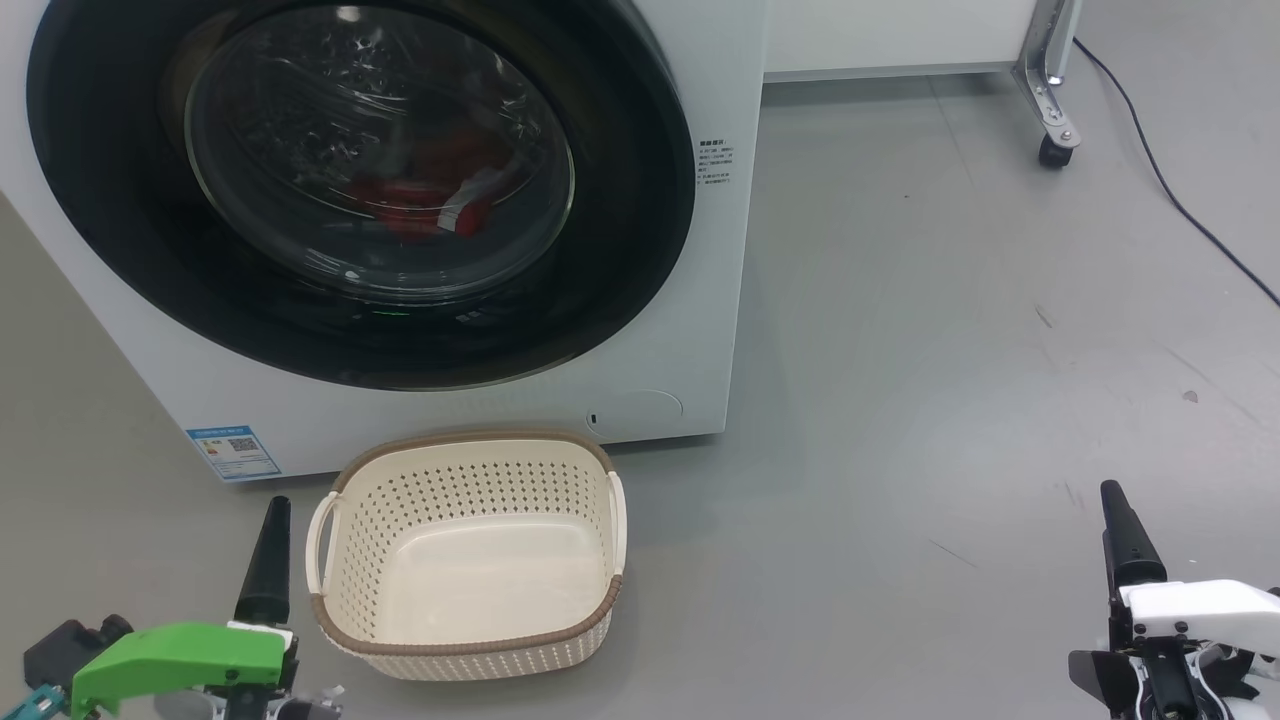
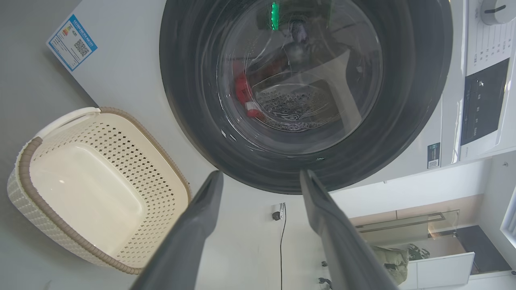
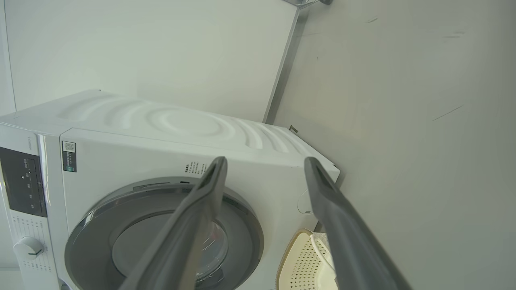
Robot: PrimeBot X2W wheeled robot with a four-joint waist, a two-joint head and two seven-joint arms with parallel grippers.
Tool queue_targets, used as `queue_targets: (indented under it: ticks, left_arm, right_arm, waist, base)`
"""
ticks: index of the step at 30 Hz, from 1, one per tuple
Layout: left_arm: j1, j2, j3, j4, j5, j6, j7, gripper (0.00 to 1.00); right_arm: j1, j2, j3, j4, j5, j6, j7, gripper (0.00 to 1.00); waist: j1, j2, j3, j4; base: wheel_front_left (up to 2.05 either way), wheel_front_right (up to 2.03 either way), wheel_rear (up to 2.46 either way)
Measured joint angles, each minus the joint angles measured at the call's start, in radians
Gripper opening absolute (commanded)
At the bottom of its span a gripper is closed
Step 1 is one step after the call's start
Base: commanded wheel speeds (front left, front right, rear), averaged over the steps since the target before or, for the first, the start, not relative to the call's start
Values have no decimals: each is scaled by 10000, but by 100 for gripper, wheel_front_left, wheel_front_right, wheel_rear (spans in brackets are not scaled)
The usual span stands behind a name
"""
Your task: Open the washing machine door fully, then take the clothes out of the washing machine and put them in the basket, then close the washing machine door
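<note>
The white washing machine (image 1: 650, 330) stands at the upper left, and its door (image 1: 120, 200), black-rimmed with a glass bowl, lies shut against the front. Red and white clothes (image 1: 420, 190) show through the glass, low in the drum (image 2: 242, 90). On the floor just before the machine sits the cream basket (image 1: 460, 440), with nothing in it. My left gripper (image 1: 275, 530) hovers left of the basket, open, its fingers pointing at the door's rim (image 2: 403, 121). My right gripper (image 1: 1115, 510) is far right over bare floor, open, with nothing between its fingers (image 3: 193, 217).
A metal leg on a caster (image 1: 1050, 100) stands at the back right, with a black cable (image 1: 1170, 190) running along the grey floor beside it. A blue label (image 1: 232, 452) marks the machine's lower left corner. The control panel (image 2: 481, 100) sits above the door.
</note>
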Motion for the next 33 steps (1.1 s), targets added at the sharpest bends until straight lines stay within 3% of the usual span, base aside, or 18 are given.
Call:
queue_targets:
  ticks: [13,33]
  left_arm:
    - [-90,278,-564,17,1967,17,-416,100]
    - [-333,489,-1283,-303,6117,876,-1101,100]
  right_arm:
    - [-57,-679,709,-67,-2330,-4,-535,100]
    - [-257,-1174,2077,-276,-6153,-619,-1227,100]
  waist:
    - [0,0,-6,-2]
    - [0,0,29,19]
  base:
    - [0,0,0]
    - [0,0,0]
